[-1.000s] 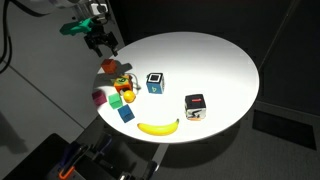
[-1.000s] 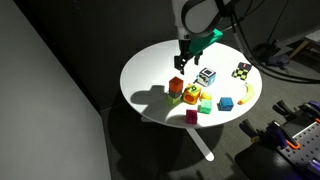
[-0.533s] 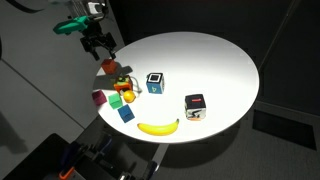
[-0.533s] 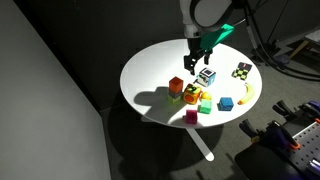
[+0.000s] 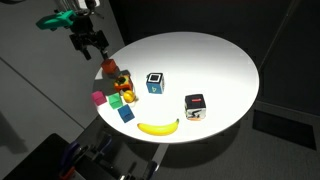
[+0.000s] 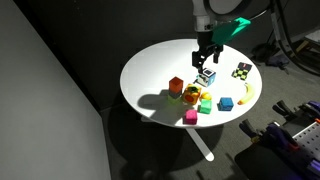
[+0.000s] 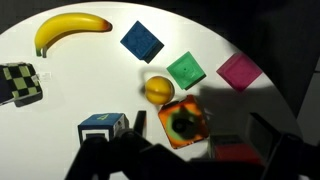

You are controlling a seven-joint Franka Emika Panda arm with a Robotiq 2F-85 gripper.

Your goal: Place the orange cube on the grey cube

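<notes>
The orange cube [image 5: 110,67] [image 6: 176,85] stands near the table's edge, beside the cluster of small blocks. It sits higher than the blocks around it, as if on a block beneath. The grey cube does not show clearly and seems hidden under the orange cube. In the wrist view the orange cube [image 7: 235,151] lies in shadow at the bottom. My gripper [image 5: 88,40] [image 6: 207,55] [image 7: 197,124] is open and empty. It hangs above the table, off to one side of the orange cube.
Beside the orange cube are an orange block with a dark centre [image 7: 184,122], a yellow ball [image 7: 159,89], and green [image 7: 186,71], pink [image 7: 240,71] and blue [image 7: 142,42] blocks. A banana [image 5: 157,126] and two cubes, one white with blue and black, the other checkered black and yellow-green, lie on the round white table [image 5: 210,55].
My gripper has risen and drawn away from the orange cube, which stays where it was. Nothing else on the table has moved.
</notes>
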